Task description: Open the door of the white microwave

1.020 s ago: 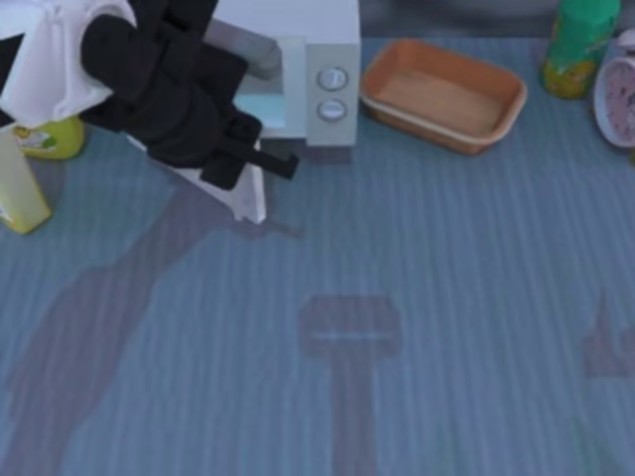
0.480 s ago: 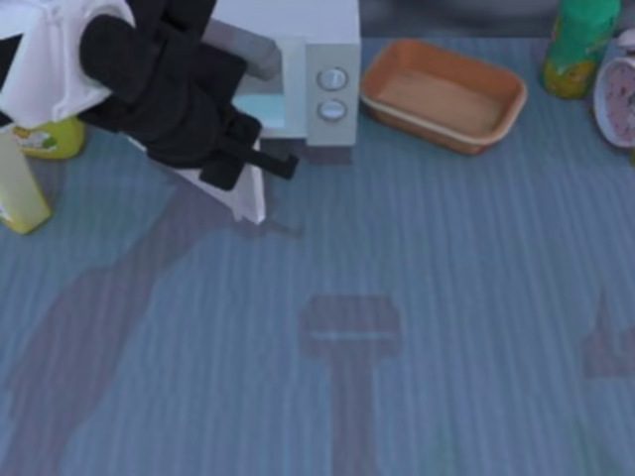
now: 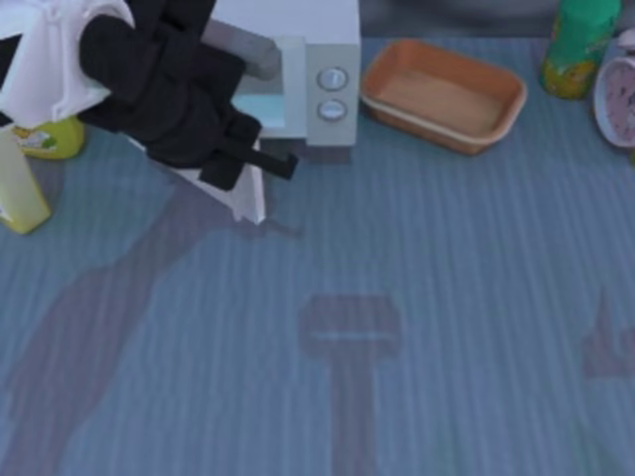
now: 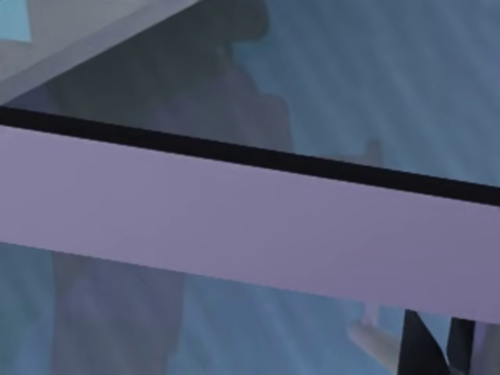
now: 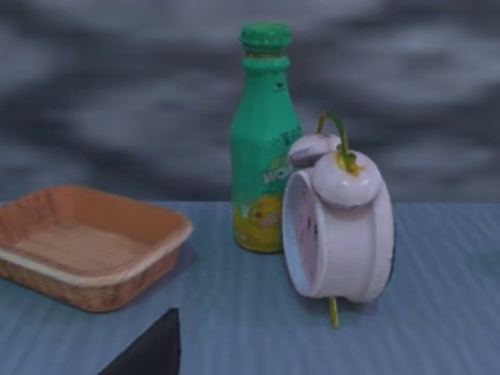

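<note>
Door-swinging goes best if my left gripper point(image 3: 273, 162), fingers pinching the flat white door point(image 3: 248, 198) of the boxy white microwave point(image 3: 317, 59) (already well ajar), follows the hinge arc.

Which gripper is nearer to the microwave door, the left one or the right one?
Left. The left gripper is at the swung-open door of the white microwave. The right gripper is outside the top view, facing the alarm clock.

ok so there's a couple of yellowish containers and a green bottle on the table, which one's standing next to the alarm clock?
The green bottle with the green cap, at the table's far right, stands beside the pink alarm clock. The two yellowish containers sit at the far left, by the left arm.
</note>
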Motion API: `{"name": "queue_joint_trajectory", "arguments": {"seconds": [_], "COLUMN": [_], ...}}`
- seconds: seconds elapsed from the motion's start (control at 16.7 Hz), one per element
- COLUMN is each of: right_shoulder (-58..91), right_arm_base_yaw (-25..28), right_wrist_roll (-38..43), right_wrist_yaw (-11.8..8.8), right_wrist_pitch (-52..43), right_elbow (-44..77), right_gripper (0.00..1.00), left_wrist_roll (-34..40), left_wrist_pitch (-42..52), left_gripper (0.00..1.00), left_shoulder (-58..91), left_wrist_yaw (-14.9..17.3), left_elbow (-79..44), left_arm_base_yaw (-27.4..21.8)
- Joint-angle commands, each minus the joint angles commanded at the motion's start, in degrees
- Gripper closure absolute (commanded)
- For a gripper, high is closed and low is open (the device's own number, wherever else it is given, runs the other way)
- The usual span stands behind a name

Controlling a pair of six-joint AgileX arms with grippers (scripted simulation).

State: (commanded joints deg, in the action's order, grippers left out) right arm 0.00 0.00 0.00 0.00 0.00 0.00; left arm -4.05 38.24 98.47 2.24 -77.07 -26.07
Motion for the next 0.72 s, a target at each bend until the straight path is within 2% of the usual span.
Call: {"name": "queue_joint_trajectory", "arguments": {"seconds": [0.36, 0.72], "right_shoulder": [0.0, 0.0], "right_arm_base_yaw": [0.0, 0.0], "right_wrist_roll": [0.0, 0.0], "right_wrist_yaw": [0.0, 0.0], "right_wrist_pitch": [0.0, 0.0], "right_elbow": [0.0, 0.0], "right_gripper": [0.0, 0.0], "left_wrist_roll": [-0.63, -7.8], "left_wrist_pitch": [-0.09, 0.75], "left_gripper": [1.0, 1.0], "left_shoulder": [-0.25, -2.55], "left_wrist_yaw": [0.78, 4.41], "left_elbow": [0.34, 3.58], "left_arm_base_yaw": [0.09, 2.82]}}
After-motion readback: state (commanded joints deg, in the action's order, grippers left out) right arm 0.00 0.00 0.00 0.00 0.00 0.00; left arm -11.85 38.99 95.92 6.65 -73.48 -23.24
